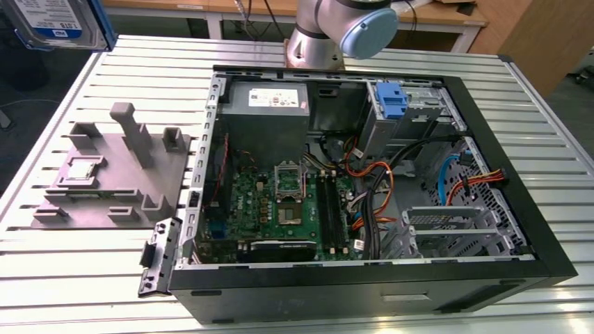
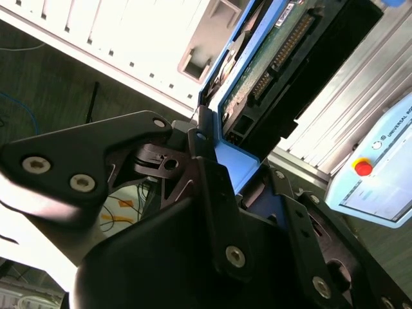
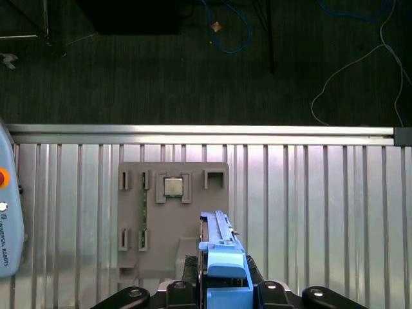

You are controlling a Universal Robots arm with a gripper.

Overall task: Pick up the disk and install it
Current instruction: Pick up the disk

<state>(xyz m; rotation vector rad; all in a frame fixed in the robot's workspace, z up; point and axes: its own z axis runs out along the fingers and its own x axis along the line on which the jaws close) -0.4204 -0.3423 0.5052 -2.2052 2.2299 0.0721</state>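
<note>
Claw (image 3: 223,284) is clamped on the disk (image 3: 217,233) by its blue frame. The disk's long axis runs straight out from the claw, above the stand (image 3: 168,226). The case (image 1: 352,287) lies well apart.

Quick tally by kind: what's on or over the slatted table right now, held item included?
Silver-grey hard disk with blue carrier frame, held in the black gripper: 1
Grey plastic stand with upright posts: 1
Open black computer case: 1
Pale teach pendant with a red button: 1
CPU chip in the grey stand: 1
Total: 5
</note>
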